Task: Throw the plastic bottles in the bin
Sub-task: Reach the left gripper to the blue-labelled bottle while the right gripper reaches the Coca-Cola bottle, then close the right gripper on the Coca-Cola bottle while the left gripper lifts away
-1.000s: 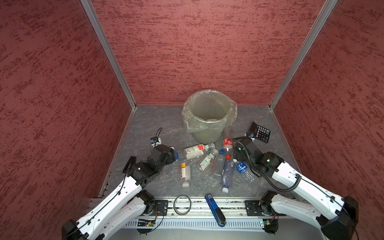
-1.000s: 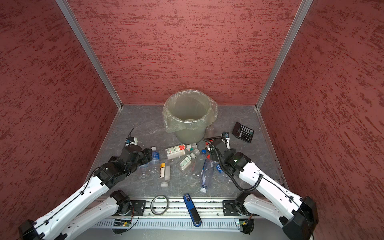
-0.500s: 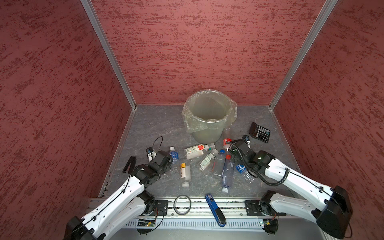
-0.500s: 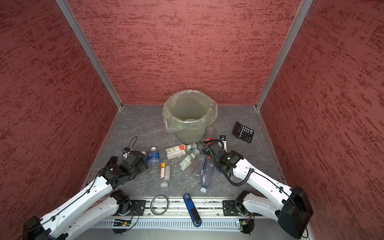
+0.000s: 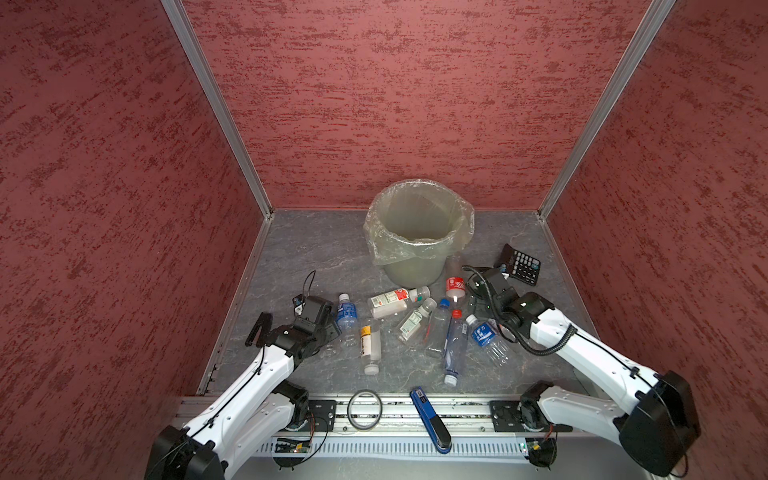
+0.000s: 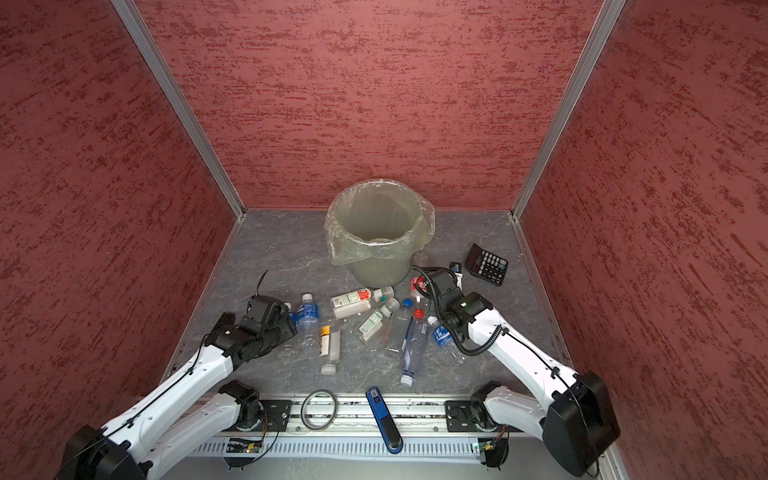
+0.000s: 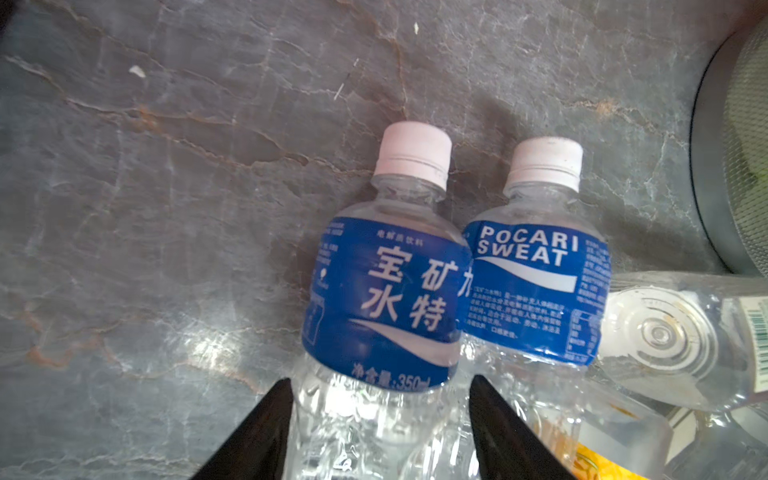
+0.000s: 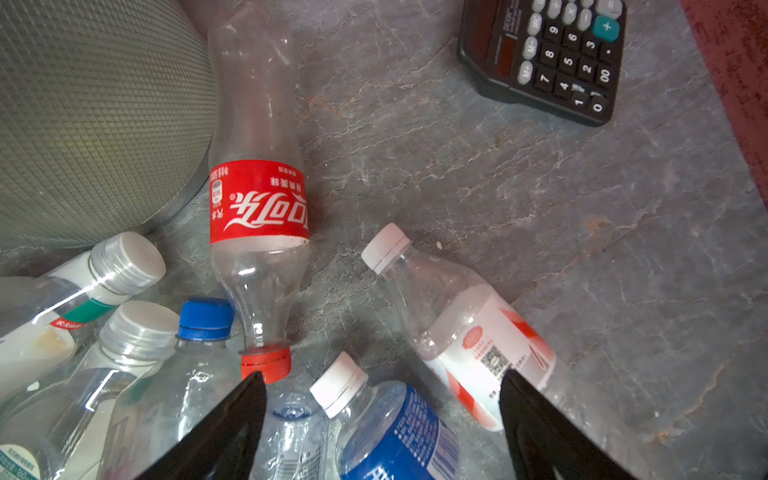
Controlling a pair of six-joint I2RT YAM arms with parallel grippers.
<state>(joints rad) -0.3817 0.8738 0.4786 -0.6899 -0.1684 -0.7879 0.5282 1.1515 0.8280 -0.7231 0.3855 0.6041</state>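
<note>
One grey marbled table [image 5: 316,249] under everything. At its back, upright, a round translucent grey-green plastic bin [image 5: 411,268] with a clear bag folded over the rim, mouth up to take drops from above; no bottle visible inside in both top views. Just in front of it, roughly ten small clear plastic bottles [image 5: 390,298] lying flat in a loose heap, several touching or crossing, hence probably a pick from each outer edge and not from the tangled middle. Left gripper [image 7: 380,380] low at the heap's left edge, black fingers [image 7: 266,432] bracketing the clear lower body of a white-capped bottle with a blue Chinese-lettered label [image 7: 386,299], close against both walls; firm squeeze or not, cannot tell. Touching that bottle side by side, a twin bottle with a blue Pocari Sweat label [image 7: 536,291], a likely snag on lifting. Right gripper [image 8: 382,386] over the right edge, fingers [image 8: 232,428] spread wide with nothing clamped, straddling a white-capped blue-labelled bottle [image 8: 390,432], one finger overlapping a red-and-white labelled bottle [image 8: 478,345]. Just beside the bin's wall, a red-labelled cola bottle [image 8: 257,199]. Off to the sides, a black calculator [image 8: 548,58] and a blue-and-black stapler [image 5: 430,417], neither meant for the bin.
</note>
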